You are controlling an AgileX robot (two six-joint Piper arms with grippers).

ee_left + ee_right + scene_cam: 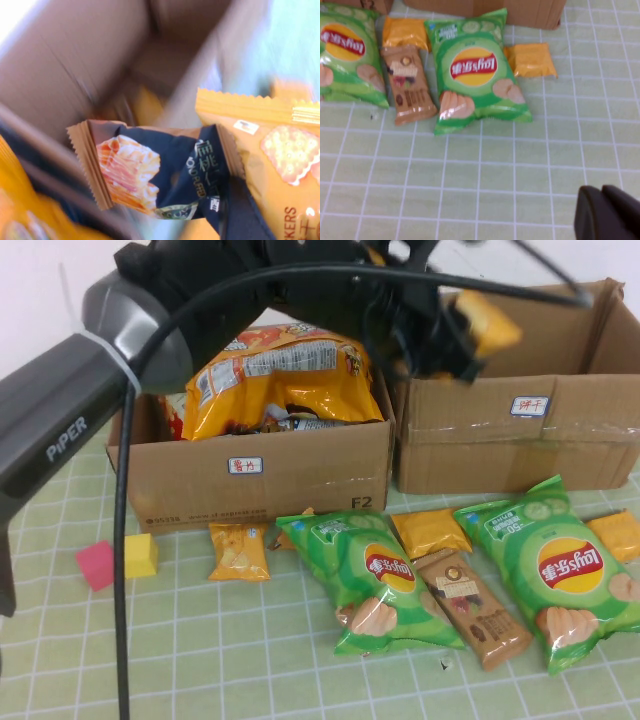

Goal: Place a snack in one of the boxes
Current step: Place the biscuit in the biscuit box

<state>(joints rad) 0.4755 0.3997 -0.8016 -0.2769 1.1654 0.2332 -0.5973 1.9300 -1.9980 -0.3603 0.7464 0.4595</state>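
Observation:
My left gripper [455,335] reaches over the open top of the right cardboard box [520,440] and is shut on an orange cracker packet [490,325]. In the left wrist view the orange cracker packet [280,160] lies against a dark finger [240,212]. A dark blue packet with brown ends [165,172] lies on the finger's other side; I cannot tell if it is gripped too. The box's inside [75,75] is below. My right gripper [607,215] is shut and empty, low over the mat, out of the high view.
The left box [260,475] is heaped with chip bags [280,375]. On the mat in front lie two green Lay's bags [375,580] [555,570], a brown bar [472,608], small orange packets [430,530] [240,552] [615,535], and pink [97,565] and yellow [141,555] blocks.

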